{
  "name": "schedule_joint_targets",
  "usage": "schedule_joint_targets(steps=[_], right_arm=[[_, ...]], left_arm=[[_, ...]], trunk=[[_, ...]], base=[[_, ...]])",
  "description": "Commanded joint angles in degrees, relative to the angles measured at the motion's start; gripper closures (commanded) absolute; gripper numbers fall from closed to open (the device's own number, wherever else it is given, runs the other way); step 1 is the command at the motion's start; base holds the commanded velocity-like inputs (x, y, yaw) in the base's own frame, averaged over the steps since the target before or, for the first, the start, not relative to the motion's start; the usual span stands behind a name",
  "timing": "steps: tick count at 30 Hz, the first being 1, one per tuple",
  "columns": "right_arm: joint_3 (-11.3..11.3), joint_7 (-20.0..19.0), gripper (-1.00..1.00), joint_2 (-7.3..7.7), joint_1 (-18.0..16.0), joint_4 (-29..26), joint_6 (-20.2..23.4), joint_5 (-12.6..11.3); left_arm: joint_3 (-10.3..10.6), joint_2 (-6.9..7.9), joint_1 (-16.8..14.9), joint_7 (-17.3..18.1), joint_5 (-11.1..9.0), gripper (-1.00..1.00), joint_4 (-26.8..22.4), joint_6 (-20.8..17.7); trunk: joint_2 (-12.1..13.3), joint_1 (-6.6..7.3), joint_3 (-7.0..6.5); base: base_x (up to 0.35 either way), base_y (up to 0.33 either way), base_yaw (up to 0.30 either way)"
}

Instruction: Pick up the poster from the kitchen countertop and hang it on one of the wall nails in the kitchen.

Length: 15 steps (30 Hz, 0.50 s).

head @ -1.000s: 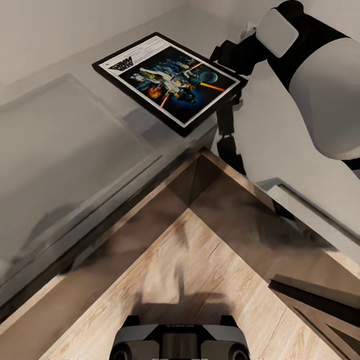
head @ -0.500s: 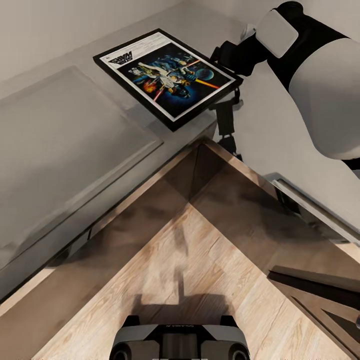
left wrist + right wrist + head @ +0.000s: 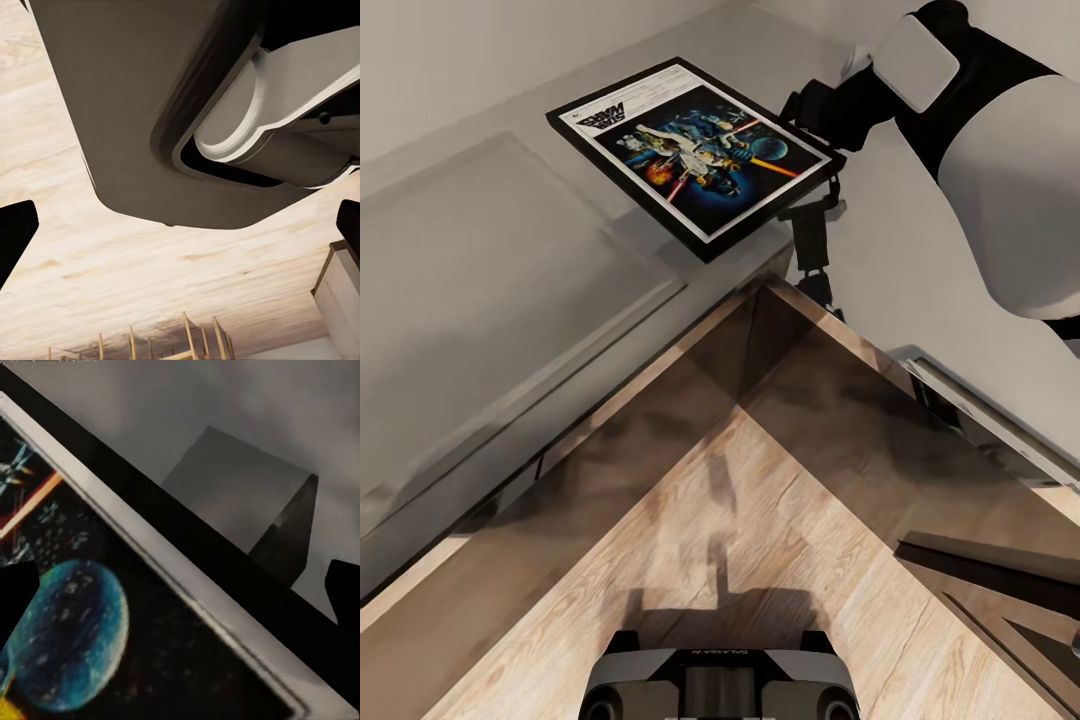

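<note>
My right pincer (image 3: 822,160) is open at the edge of the poster (image 3: 695,150), which lies on the grey surface (image 3: 490,260).

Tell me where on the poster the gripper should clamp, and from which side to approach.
Clamp the poster on its black frame at the short edge opposite the white title strip, coming in from the right arm's side. It is a thin, flat panel, so a rim pinch suits it, and the right gripper already sits at that edge, open, with the poster resting on the countertop.

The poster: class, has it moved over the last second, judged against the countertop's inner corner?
Yes. The poster has come down onto the countertop, with the right gripper open.
</note>
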State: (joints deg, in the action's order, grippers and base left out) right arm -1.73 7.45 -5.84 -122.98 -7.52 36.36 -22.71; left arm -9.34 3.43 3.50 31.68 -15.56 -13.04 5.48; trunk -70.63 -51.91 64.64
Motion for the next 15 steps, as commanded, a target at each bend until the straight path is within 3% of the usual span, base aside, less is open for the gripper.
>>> schedule_joint_targets(steps=[1, 11, 15], right_arm=[[0.1, 0.7, -1.00, -0.03, 0.0, -0.4, 0.3, -0.1], [0.0, 0.6, -1.00, -0.09, -0.4, -4.6, 0.7, -0.2], [0.0, 0.6, -1.00, -0.29, -0.8, -5.5, 2.8, -0.3]], left_arm=[[-0.1, 0.00, 0.0, 0.2, -0.2, -1.00, -0.1, 0.0], [-0.1, 0.00, 0.0, 0.2, -0.2, -1.00, -0.1, 0.0], [-0.1, 0.00, 0.0, 0.2, -0.2, -1.00, -0.1, 0.0]], trunk=[[0.0, -0.01, 0.03], [0.0, -0.01, 0.03], [0.0, -0.01, 0.03]], base=[[0.000, 0.000, 0.000], [0.000, 0.000, 0.000], [0.000, 0.000, 0.000]])
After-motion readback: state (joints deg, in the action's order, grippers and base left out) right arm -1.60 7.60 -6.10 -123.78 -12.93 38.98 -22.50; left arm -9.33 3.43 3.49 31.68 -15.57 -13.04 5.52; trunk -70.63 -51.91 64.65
